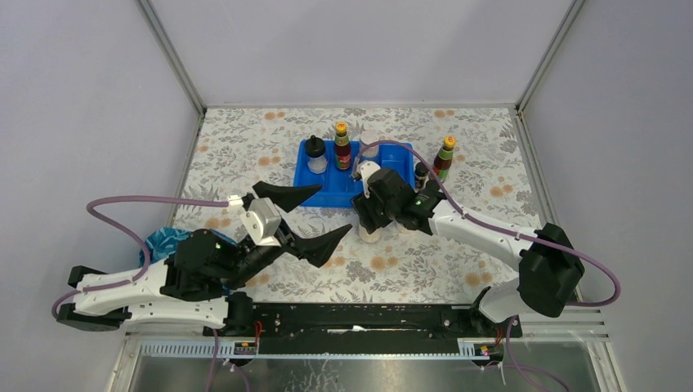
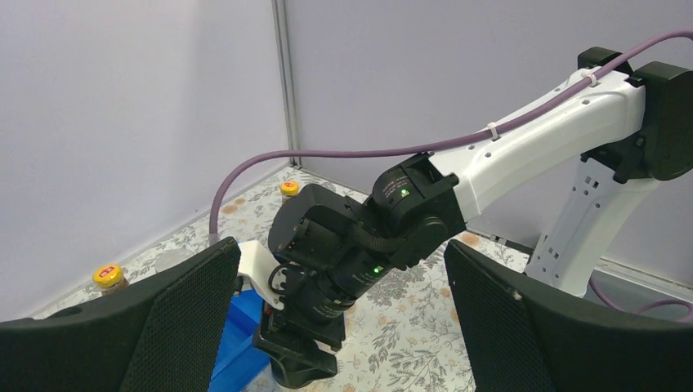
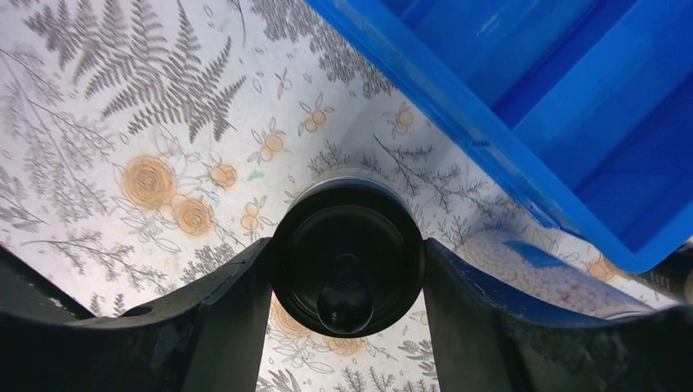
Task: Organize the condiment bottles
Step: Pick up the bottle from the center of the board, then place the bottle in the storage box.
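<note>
My right gripper [image 3: 345, 255] is shut on a clear bottle with a black domed cap [image 3: 347, 245], which stands on the floral table just outside the blue tray [image 3: 531, 106]. In the top view that gripper [image 1: 369, 219] hides most of the bottle. In the tray [image 1: 327, 193] stand another black-domed bottle [image 1: 316, 152], a red-labelled yellow-capped bottle [image 1: 342, 144] and a clear jar [image 1: 369, 144]. To the tray's right stand a tiny dark bottle [image 1: 420, 173] and a second yellow-capped bottle [image 1: 444, 155]. My left gripper [image 1: 333, 210] hangs open and empty.
A jar of white beads [image 3: 556, 276] stands close to the right of the held bottle, against the tray's wall. A crumpled blue bag [image 1: 163, 242] lies by the left arm. The left wrist view looks across at the right arm's wrist [image 2: 359, 245].
</note>
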